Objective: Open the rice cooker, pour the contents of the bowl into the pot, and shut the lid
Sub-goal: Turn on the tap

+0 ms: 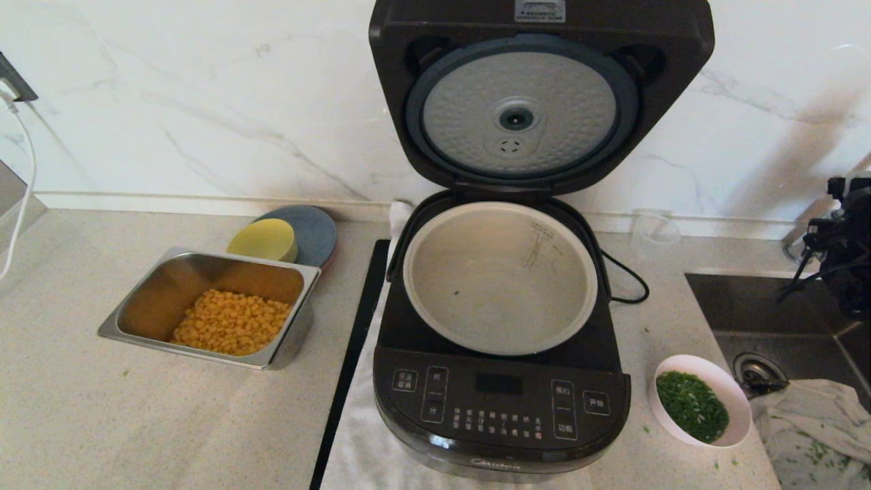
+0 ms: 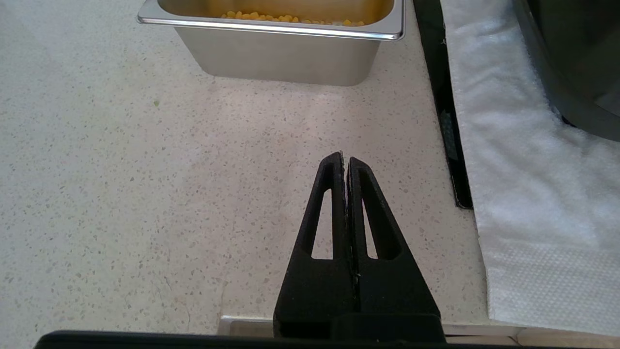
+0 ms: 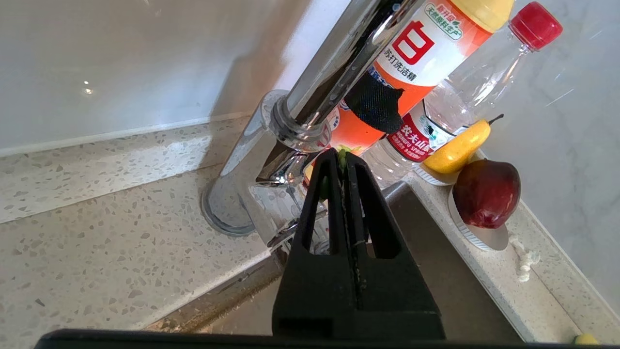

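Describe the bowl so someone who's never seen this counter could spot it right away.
Find the open rice cooker mid-counter. The bowl sits by its front corner on the sink side. It is small, round and white, holding chopped greens, unlike the steel tray of yellow corn opposite.

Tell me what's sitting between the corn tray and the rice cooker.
In the head view, a long black strip lies on the counter between the steel corn tray and the rice cooker, along the edge of the white towel under the cooker.
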Robot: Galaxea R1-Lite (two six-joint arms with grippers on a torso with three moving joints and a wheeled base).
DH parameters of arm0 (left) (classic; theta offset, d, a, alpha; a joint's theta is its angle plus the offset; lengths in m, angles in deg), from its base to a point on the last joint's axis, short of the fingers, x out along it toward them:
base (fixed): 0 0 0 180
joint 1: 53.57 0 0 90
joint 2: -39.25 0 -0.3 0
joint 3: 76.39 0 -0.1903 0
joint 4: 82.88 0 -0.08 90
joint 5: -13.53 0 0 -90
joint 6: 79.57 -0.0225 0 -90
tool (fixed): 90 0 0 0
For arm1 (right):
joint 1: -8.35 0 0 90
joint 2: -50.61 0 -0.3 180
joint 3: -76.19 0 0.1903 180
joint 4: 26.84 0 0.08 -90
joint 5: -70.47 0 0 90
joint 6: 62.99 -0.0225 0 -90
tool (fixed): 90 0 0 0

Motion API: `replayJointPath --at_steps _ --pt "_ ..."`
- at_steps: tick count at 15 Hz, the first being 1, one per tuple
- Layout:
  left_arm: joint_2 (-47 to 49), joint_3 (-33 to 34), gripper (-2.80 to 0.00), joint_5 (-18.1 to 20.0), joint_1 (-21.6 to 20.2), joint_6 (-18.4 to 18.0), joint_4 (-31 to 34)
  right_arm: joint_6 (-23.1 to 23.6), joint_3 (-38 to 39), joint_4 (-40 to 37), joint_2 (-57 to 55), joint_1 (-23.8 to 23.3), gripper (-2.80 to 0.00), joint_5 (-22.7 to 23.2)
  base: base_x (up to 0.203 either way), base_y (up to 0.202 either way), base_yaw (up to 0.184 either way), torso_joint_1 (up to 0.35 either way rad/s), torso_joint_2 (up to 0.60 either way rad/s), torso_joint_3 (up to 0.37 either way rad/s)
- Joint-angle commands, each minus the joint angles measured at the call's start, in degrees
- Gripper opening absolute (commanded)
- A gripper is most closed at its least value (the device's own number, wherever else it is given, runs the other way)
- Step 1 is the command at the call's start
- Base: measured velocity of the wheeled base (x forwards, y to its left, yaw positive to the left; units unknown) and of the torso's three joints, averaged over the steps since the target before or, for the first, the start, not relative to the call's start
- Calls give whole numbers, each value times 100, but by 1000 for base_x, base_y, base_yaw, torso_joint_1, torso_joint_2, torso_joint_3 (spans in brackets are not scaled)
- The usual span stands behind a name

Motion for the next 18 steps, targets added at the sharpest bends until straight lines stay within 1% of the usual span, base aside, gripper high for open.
replayJointPath --at_steps 1,15,18 --pt "-6 0 -280 2 1 -4 3 10 67 19 35 -8 -280 -21 0 0 0 0 0 0" --pt "-6 0 -280 2 1 -4 3 -10 1245 65 590 -63 -280 -13 0 0 0 0 0 0" --pt "-6 0 -280 2 1 -4 3 -106 1667 363 1001 -25 -280 -17 0 0 0 0 0 0"
